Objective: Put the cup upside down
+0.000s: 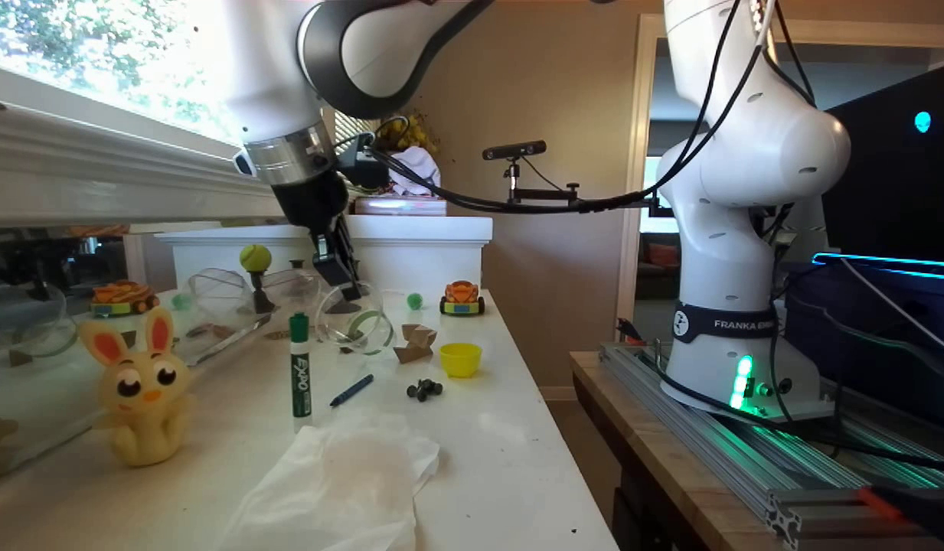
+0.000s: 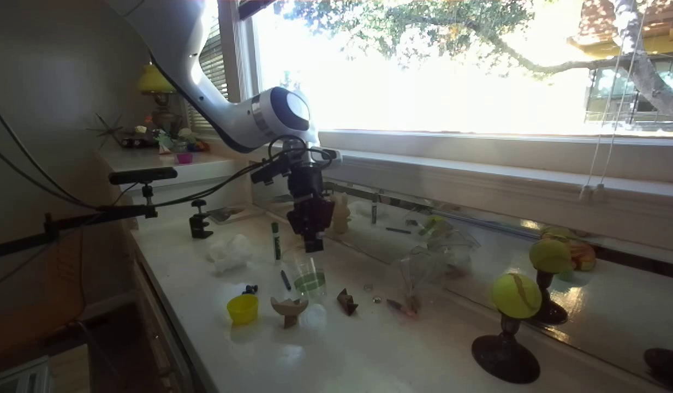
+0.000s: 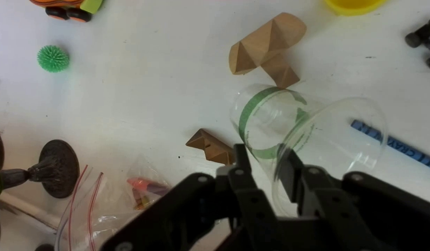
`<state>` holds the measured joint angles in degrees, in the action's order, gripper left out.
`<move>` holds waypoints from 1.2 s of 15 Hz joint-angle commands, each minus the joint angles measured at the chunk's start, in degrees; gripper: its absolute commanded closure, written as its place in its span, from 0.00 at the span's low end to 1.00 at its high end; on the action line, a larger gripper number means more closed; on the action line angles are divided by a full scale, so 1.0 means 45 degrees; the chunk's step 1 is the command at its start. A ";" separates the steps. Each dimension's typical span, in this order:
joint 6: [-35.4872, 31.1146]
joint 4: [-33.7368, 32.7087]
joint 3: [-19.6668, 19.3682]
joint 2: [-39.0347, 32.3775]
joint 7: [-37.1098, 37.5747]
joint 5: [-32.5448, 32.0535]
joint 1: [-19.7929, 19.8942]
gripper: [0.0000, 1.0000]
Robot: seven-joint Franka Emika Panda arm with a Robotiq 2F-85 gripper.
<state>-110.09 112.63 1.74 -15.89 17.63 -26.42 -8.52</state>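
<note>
Clear plastic, banded in green, forms the cup (image 3: 300, 129), located on the counter (image 3: 148, 104) at the jaws. In the wrist view its mouth lies toward the crayon (image 3: 406, 148) and its base just beside the larger brown piece (image 3: 267, 45); whether it stands or leans cannot be told. The jaws are parted, a visible gap between them: one side outside the cup wall, the other over or within the mouth. No grip is shown.

Step in hand, by judgement: open the jaws to let go of the cup. Centre the wall in the gap before closing again. Apply light force; thin plastic will probably buckle under excess. Lift clear of the crayon and larger brown piece before rotating. Turn the mouth fully down, lower until the rim meets the counter evenly, then release.

Arm (image 1: 269, 84) pose: extended over the counter and bent downward. In an exterior view the jaws slant off vertical; their tips overlap the cup's top edge. Contact cannot be confirmed.
</note>
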 commanded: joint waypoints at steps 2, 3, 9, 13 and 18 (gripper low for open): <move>0.0013 -0.0267 -0.0060 -0.0269 0.0175 -0.0121 -0.0037 0.33; 0.0019 -0.0265 -0.0068 -0.0274 0.0179 -0.0125 -0.0037 0.28; -0.0026 -0.0238 -0.0101 -0.0231 0.0156 -0.0087 -0.0010 0.00; -0.0041 -0.0229 -0.0109 -0.0221 0.0142 -0.0063 0.0003 0.00; -0.0042 -0.0228 -0.0110 -0.0222 0.0161 -0.0054 -0.0003 0.00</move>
<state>-110.09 112.34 1.35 -16.42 17.63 -26.42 -8.43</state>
